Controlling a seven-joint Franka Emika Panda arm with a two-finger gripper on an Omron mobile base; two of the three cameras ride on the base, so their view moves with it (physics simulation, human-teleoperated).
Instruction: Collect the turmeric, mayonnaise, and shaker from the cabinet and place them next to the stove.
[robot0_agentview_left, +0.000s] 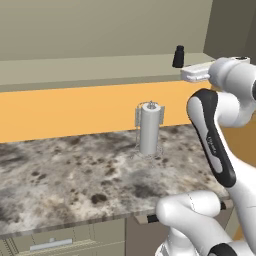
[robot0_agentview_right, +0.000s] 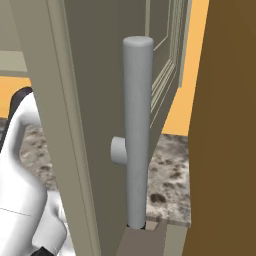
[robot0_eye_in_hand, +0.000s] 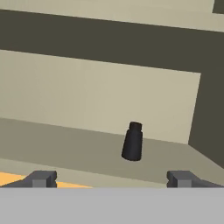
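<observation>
Nearest the base lies the speckled grey-brown stone bench, and on it, toward the orange back wall, stands a tall steel paper-towel holder with a white roll, upright and well below the shelf, so it does not block a reach into the cabinet. Above it the white arm is raised to shelf height so that the hand looks straight into the opening. In the hand view the two-finger claw stands wide open and empty, its dark fingertips set far apart just in front of the shelf's front edge; judged from this, the jaws are spread to straddle the target on the way in. Beyond the tips, the tiny black bottle-shaped shaker with a narrower top stands on the shelf of the grey-beige wall cabinet, near the right side wall, apart from the claw and slightly right of its centre line. It appears tilted there, probably because the hand camera is rolled; in the left base view it stands upright. A slight shift right seems needed before closing.
</observation>
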